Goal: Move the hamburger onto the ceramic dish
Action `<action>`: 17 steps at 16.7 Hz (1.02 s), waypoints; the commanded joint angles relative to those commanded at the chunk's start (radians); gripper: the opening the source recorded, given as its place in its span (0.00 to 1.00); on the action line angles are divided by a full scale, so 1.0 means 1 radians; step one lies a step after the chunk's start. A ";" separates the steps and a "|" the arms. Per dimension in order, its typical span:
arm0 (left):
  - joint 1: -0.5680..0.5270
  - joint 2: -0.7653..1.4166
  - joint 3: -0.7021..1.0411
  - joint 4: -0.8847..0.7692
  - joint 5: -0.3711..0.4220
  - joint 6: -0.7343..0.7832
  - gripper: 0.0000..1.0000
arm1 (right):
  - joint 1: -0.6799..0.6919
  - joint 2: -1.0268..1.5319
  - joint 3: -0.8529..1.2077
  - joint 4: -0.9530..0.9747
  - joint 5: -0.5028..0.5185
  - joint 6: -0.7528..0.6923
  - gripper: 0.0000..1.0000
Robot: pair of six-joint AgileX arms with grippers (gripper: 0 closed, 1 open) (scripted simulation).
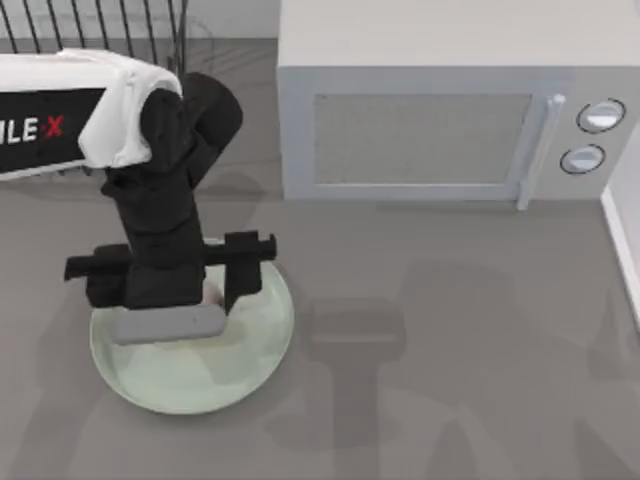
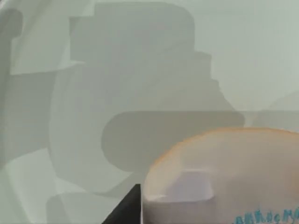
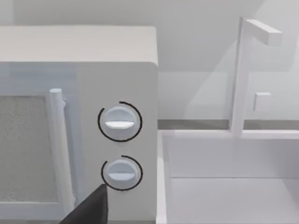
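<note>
One hamburger [image 2: 224, 172] upright in left gripper above ceramic dish [image 1: 260, 350].

A grey table [image 1: 450, 350] carries everything. On its left side, towards the near edge, lies the ceramic dish [image 1: 250, 350], pale mint and glossy. A white microwave [image 1: 430, 130] stands at the far side, centre to right. A black wire rack [image 1: 100, 30] sits at the far left corner.
</note>
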 joint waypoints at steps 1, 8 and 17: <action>0.000 0.000 -0.001 0.004 -0.001 0.000 0.00 | 0.000 0.000 0.000 0.000 0.000 0.000 1.00; 0.000 0.000 -0.001 0.004 -0.001 0.000 0.30 | 0.000 0.000 0.000 0.000 0.000 0.000 1.00; 0.000 0.000 -0.001 0.004 -0.001 0.000 0.98 | 0.000 0.000 0.000 0.000 0.000 0.000 1.00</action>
